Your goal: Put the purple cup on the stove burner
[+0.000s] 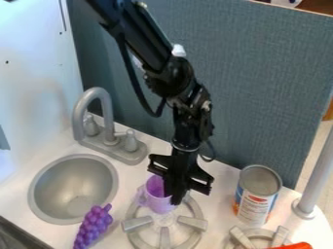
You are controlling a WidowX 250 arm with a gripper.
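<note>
Countertop [133, 177], white and smooth, meets a blue-grey textured panel [267, 82] along its back edge and a white upright wall [36, 68] at its left edge; pale floor [320, 146] shows beyond the panel. The black gripper [174, 195] hangs at the rim of a light purple plastic cup [158, 203], mouth upward, over the grey burner ring [195, 239] towards the front edge; it is pressed nearly together. Near the left edge is a round grey sink [57, 189], with a grey toy faucet [102, 95] behind it. A purple bunch of toy grapes [94, 226] lies between sink and burner. Towards the right corner, an open metal can with a printed label [253, 206] stands near a grey post [319, 177]; in front, an orange-red object [296, 246] shows at a second grey burner [242, 238].
</note>
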